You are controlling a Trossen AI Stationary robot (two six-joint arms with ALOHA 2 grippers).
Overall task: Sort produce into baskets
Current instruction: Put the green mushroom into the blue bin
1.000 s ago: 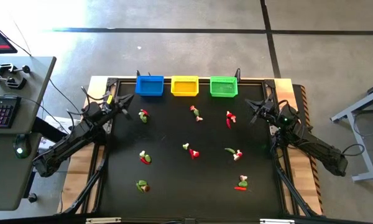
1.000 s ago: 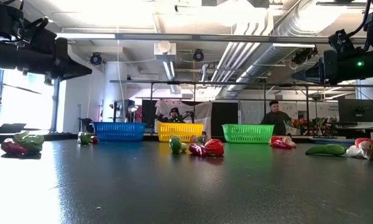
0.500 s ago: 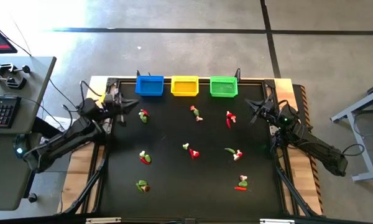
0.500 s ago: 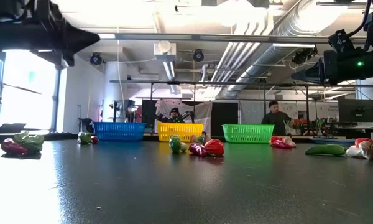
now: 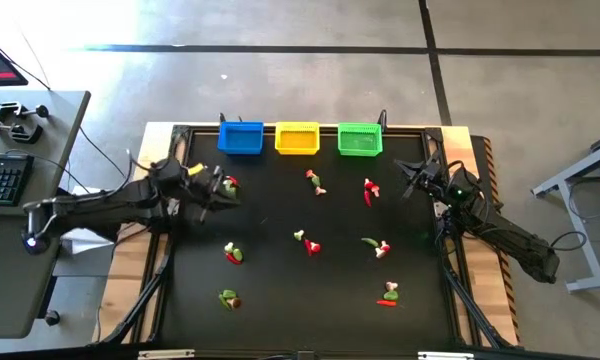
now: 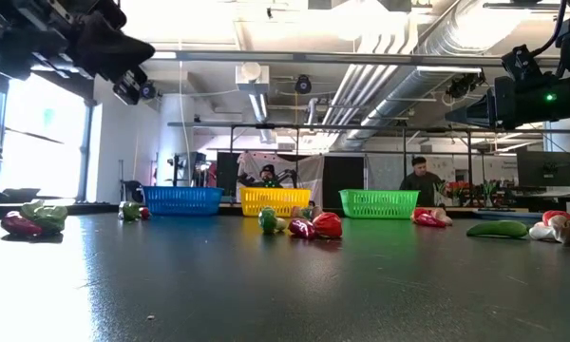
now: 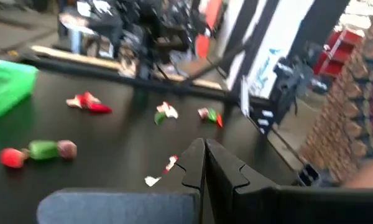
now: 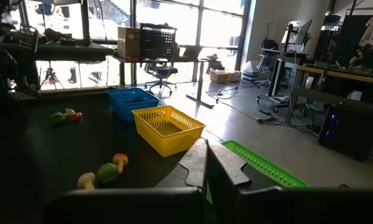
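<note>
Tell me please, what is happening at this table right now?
A two-armed robot is starting to sort small toy produce. The left hand, fingers shut, reaches over the red and green piece near the blue mesh basket. The right hand waits, shut, at the table's right edge. Nothing is held; the visible baskets look empty.

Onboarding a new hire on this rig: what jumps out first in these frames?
Three baskets in a row at the table's far edge: blue basket, yellow basket, green basket. Small clusters of toy produce lie scattered over the black table. The left gripper, fingers shut, reaches in beside the cluster near the blue basket, while the right gripper, also shut, waits at the right edge.
</note>
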